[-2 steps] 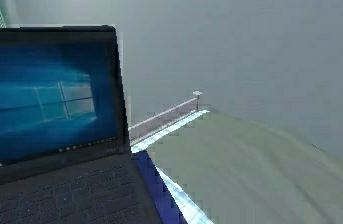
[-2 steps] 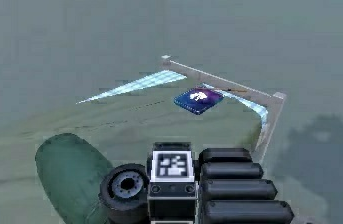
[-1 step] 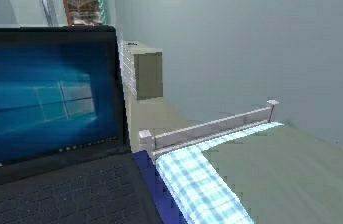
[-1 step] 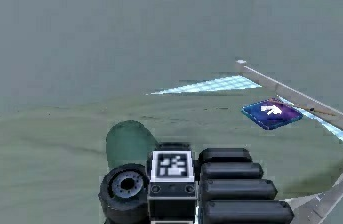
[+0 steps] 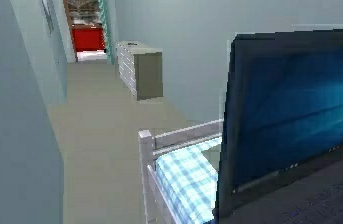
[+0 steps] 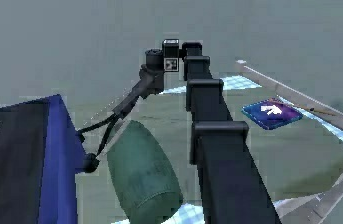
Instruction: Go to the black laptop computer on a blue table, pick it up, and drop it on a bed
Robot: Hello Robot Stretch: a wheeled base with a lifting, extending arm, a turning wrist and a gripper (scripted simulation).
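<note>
The black laptop [image 5: 289, 110] hangs at the far end of the jaws, above the bed [image 5: 147, 150] and clear of its cover, so the jaws hold it. Whether the jaws are spread or pressed together cannot be told.

In the forward view the laptop rises over the bed's near corner. Its lid stands upright, its screen glows blue with pale rays, and its dark keyboard half runs off the bottom edge. Beside it stands the bed's pale corner post, with the blue-and-white checked cover [image 5: 191, 185] stretched behind the post.

In the arm side view the dark arm [image 6: 219, 150] reaches out across the bed, ending in two white marker squares [image 6: 176, 55]. From there the thin fingers [image 6: 107, 125] slope down to the laptop's edge; here the laptop shows a dark face and a blue side. A green roll-shaped pillow [image 6: 144, 175] lies on the bed between the laptop and the arm, just beside the arm. On the arm's other side a flat blue thing with a white mark [image 6: 272, 112] lies on the grey-green blanket, near the bed's pale rail.

Beyond the bed, the forward view looks down a corridor with a beige floor. A grey chest of drawers [image 5: 139, 70] stands against its wall, well apart from the bed. A red thing [image 5: 87, 38] sits at the corridor's far end, farther still from the bed.
</note>
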